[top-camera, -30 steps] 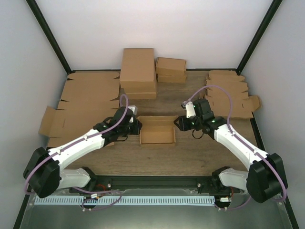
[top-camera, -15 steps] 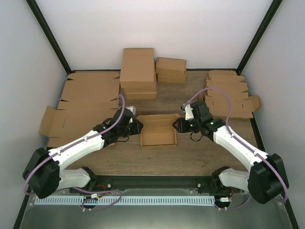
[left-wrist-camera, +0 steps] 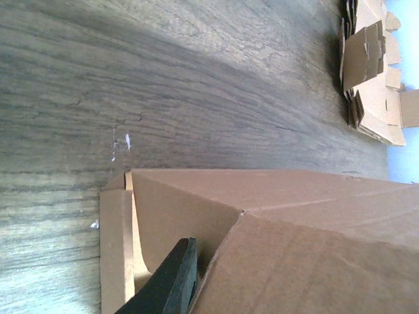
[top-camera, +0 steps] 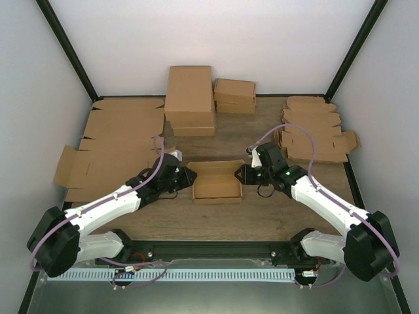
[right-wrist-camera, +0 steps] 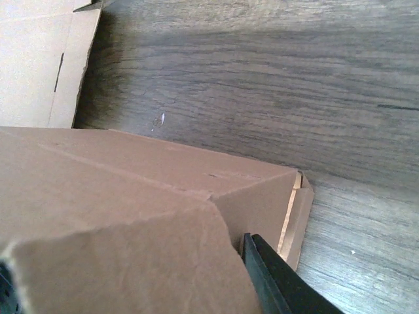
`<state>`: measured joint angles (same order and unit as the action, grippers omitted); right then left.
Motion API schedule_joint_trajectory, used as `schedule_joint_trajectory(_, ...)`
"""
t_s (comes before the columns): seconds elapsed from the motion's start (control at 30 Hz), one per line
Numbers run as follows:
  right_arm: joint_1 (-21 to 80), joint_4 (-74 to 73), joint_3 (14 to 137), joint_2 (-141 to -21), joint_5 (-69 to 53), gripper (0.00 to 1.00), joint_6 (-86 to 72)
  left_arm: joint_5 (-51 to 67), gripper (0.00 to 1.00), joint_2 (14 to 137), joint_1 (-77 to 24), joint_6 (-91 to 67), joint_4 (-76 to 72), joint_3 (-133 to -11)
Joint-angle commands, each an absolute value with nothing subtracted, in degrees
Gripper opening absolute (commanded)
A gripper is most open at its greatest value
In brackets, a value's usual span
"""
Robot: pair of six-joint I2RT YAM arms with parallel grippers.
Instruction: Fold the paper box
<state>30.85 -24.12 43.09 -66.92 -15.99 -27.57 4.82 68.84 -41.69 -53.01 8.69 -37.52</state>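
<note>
The paper box [top-camera: 217,182], small, brown and open-topped with its lid flap up at the back, lies at the table's middle. My left gripper [top-camera: 187,176] is at its left end and my right gripper [top-camera: 243,174] at its right end. In the left wrist view one black finger [left-wrist-camera: 171,281] lies inside the box against an end flap [left-wrist-camera: 294,261]; the other finger is hidden behind that flap. In the right wrist view one black finger [right-wrist-camera: 272,278] lies against the end flap [right-wrist-camera: 131,261] in the same way. Each gripper is part open around its flap.
Large flat cardboard sheets [top-camera: 111,147] lie at the left. Two stacks of folded boxes [top-camera: 190,98] [top-camera: 234,95] stand at the back. A pile of small die-cut blanks [top-camera: 314,131] lies at the right, also in the left wrist view [left-wrist-camera: 373,72].
Both grippers have stayed at the box's two ends. The box has shifted slightly toward the near edge.
</note>
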Motion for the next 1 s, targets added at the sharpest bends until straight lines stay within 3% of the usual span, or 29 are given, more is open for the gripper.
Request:
schedule_joint_trajectory(0.0, 32.20, -22.69, 41.77, -64.85, -13.87, 0.27, -30.37, 4.88, 0.17, 67.07, -42.55, -56.65, 5.67, -35.37)
schedule_joint_trajectory(0.97, 36.98, -16.53, 31.35, -58.34, -11.19, 0.15, -40.22, 1.89, 0.16, 64.61, -45.38, -48.22, 11.29, -34.03)
